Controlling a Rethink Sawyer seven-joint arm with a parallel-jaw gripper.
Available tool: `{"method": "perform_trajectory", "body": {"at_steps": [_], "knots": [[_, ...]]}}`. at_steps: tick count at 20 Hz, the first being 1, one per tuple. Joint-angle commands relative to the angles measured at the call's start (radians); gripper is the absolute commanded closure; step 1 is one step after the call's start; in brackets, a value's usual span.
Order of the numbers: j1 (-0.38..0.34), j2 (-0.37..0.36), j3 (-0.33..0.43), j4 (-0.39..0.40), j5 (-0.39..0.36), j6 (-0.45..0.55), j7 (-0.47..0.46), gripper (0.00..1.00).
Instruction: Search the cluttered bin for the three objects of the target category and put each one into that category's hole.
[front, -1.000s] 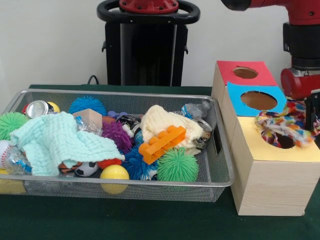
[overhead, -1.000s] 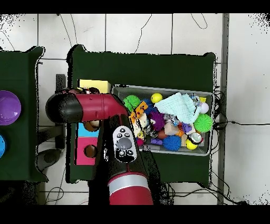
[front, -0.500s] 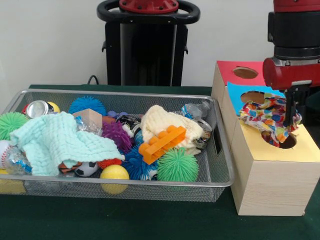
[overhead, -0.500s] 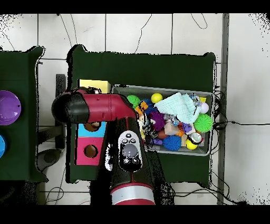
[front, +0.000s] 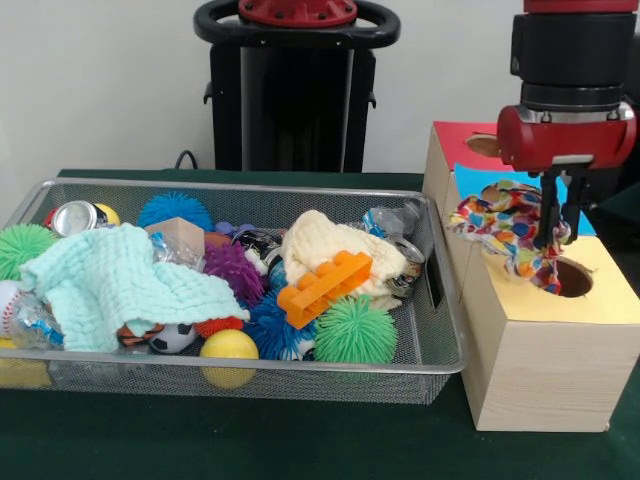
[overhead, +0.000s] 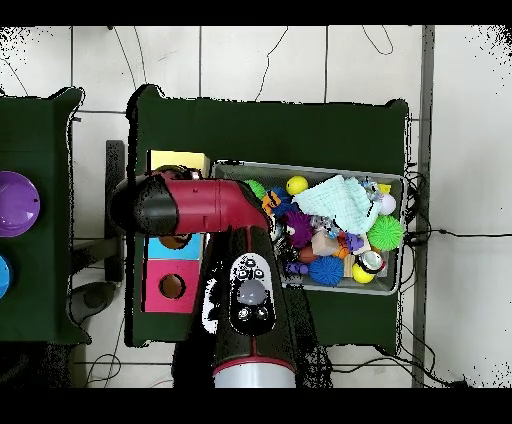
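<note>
Gripper (front: 553, 228) was clamped on the colourful cloth (front: 500, 222), dangling it right over the yellow box's hole (front: 572, 277).

- A plain white wall (front: 100, 90) stands behind the table.
- Dark green cloth (front: 250, 440) covers the table.
- The floor (overhead: 260, 60) has pale tiles with dark seams.
- Thin cables (overhead: 440, 232) trail across it.

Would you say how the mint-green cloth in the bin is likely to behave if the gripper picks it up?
The mint-green cloth lies draped in soft folds over the toys, so it is probably floppy and light. It would likely sag and trail from the grip. Its waffled weave probably grips well.
</note>
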Motion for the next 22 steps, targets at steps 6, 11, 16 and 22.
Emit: {"method": "perform_trajectory", "body": {"at_steps": [6,11,16,22], "knots": [[0.053,0.151,-0.045,-0.055,-0.01,0.057,0.169,1.0],[0.058,0.172,-0.034,-0.073,0.013,0.037,0.171,1.0],[0.054,0.175,-0.011,-0.069,0.023,-0.003,0.172,1.0],[0.062,0.194,-0.002,-0.097,0.027,-0.032,0.18,1.0]]}}
